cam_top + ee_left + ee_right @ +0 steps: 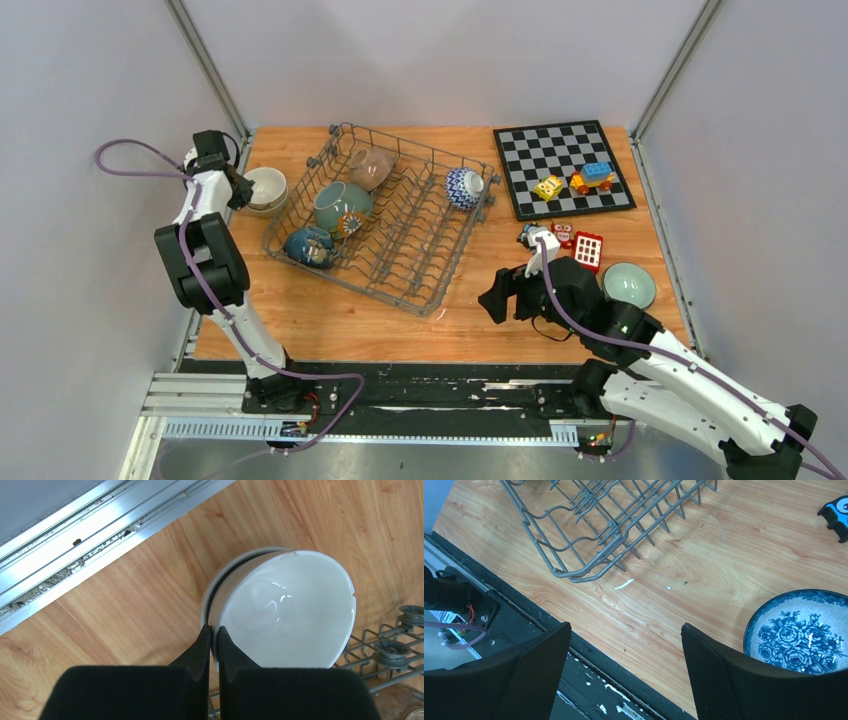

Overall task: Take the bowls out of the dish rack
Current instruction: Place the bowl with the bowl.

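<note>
- Observed: the left gripper (pixel 214 635) has its fingers pinched on the rim wall of the white bowl (pixel 285 615), one inside and one outside. The bowl is out of the dish rack (pixel 430 255), just beside its left corner and tilted. I cannot tell whether its foot touches the table (pixel 125 610).
- Risk: it is a thin rim grip on glaze, so the bowl may pivot or slip in the pinch. Let go while tilted, it could rock toward the nearby metal rail (pixel 75 540).
- Risk: the inner finger may drag the bowl along as it withdraws.
- The rack holds four more: pink bowl (pixel 372 167), teal bowl (pixel 340 203), dark blue bowl (pixel 308 245) and patterned bowl (pixel 463 187). The last seems to lie on its side at the right rim — a knock could roll it out.
- The right gripper (pixel 625 626) has its fingers wide apart and empty, near the rack's near corner. The blue floral bowl (pixel 799 635) sits on the table well below the fingers — a level sideways swing would pass over it.
</note>
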